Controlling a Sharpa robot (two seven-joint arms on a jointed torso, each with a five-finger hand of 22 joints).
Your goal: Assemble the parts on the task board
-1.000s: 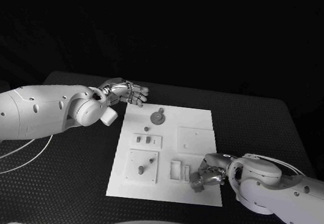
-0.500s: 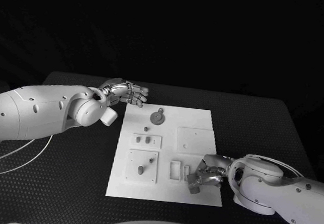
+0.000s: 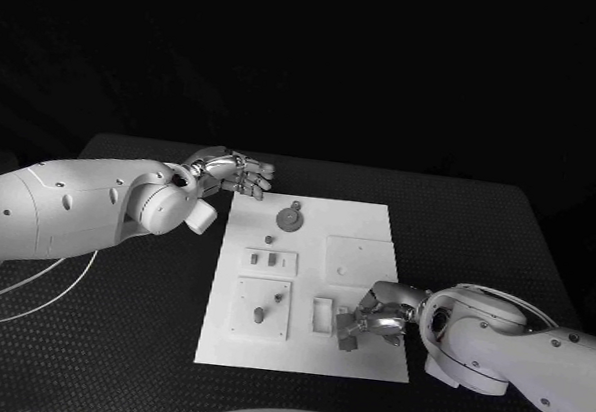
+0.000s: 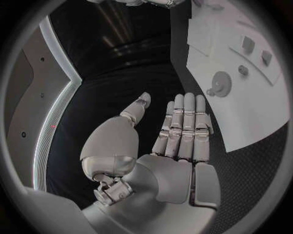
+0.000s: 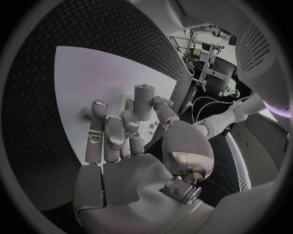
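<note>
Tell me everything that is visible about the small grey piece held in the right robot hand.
The grey piece is a small, smooth block with a matte, plastic-like surface and a rounded end. The right robot hand pinches it between thumb and fingers, and the rounded end sticks out past the fingertips. In the head view the piece sits over the near right part of the white task board, beside a raised white fixture. Whether it touches the board cannot be told.

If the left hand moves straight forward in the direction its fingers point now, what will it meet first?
Probably nothing soon: the left hand points over bare black table, beside the task board. The gear part lies off that line; depth is unclear.
</note>
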